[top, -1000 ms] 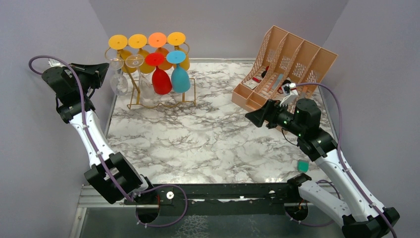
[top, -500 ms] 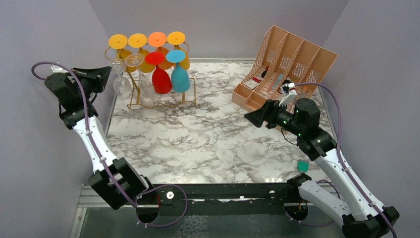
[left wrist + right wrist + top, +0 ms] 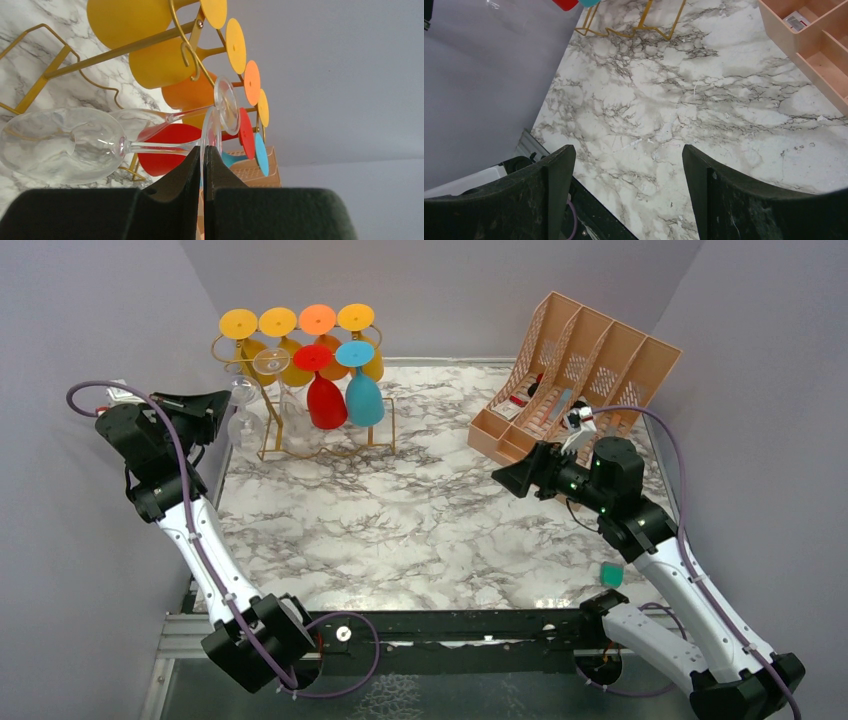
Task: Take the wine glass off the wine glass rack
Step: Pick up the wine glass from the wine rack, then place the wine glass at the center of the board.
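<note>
One clear glass point(image 3: 60, 145), its foot pinched in the clenched left claw point(image 3: 205, 151), has slid nearer, seemingly free of the rack point(image 3: 120, 50); right claw point(image 3: 627, 152) hangs open.

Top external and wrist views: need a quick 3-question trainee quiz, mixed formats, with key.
1. True or false: the right gripper holds a glass.
2. The left gripper is shut on which part of the clear wine glass? A) bowl B) stem C) foot disc
3. Which two coloured glasses hang in the front row of the wine glass rack, beside the clear ones?
Key: 1 false, its jaws stand open and empty. 2 C. 3 the red glass and the blue glass.
</note>
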